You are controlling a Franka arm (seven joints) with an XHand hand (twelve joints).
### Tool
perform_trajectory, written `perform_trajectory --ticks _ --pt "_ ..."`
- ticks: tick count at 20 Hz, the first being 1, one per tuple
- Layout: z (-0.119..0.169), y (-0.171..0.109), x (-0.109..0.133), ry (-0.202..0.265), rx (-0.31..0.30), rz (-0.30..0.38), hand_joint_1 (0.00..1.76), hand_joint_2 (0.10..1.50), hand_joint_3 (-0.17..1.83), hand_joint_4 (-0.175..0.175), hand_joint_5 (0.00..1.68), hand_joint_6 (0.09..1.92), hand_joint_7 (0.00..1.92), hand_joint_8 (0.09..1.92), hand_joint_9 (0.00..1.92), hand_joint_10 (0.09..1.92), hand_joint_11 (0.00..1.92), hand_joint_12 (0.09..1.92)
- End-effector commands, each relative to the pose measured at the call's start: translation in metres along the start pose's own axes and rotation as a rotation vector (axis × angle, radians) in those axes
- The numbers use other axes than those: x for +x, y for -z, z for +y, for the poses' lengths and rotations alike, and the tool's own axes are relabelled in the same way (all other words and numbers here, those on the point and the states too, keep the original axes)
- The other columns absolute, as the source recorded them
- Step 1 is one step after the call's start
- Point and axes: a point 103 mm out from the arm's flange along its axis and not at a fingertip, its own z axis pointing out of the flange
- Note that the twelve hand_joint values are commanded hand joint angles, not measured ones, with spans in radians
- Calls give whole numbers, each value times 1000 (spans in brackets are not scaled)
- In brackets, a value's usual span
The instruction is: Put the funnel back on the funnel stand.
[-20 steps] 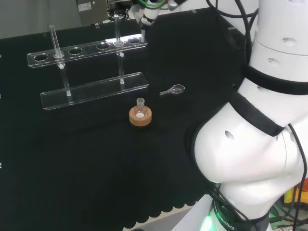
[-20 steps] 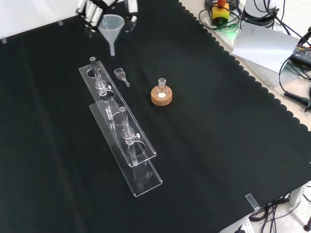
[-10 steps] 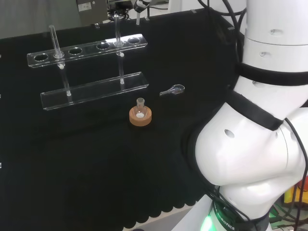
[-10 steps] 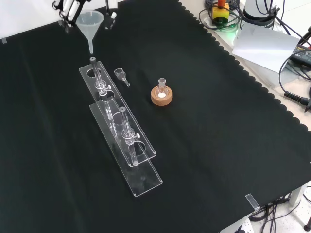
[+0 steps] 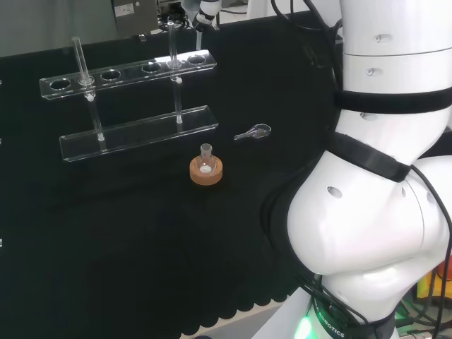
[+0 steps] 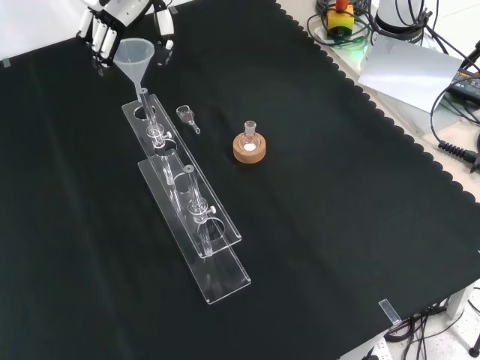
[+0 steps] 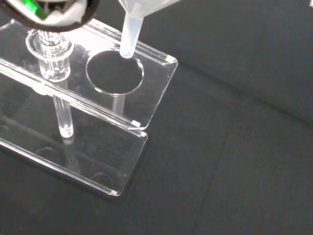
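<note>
Curling around the wide cone of the clear funnel (image 6: 135, 54), the fingers (image 6: 103, 31) of the hand (image 6: 120, 16) hold it upright at the top left of the front view, with the thumb on the cone's other side. Just below those fingers the funnel's narrow stem (image 7: 129, 35) points down, and in the wrist view its tip hangs at the rim of the end hole (image 7: 115, 72) of the clear funnel stand (image 6: 184, 191), not yet through it. Beside that hole one of the stand's upright posts (image 7: 54, 78) joins the top shelf to the base plate. Farther out from the hand, in the front view, a small clear scoop (image 6: 187, 117) lies on the black cloth (image 6: 337, 225) just beside the stand, and beyond it a small flask (image 6: 250, 136) sits in a cork ring (image 6: 249, 150).
</note>
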Motion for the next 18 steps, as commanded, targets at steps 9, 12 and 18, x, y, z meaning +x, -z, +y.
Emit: perform_trajectory --ticks 9,12,18 --pt "13 -17 14 41 27 3 825 684 651 -2 719 634 649 606 886 435 477 1301" --pt "14 -17 15 38 29 -4 826 684 651 -4 716 633 647 606 885 435 471 1300" --pt "20 -24 11 41 45 1 827 683 652 -4 714 634 646 607 884 435 467 1303"
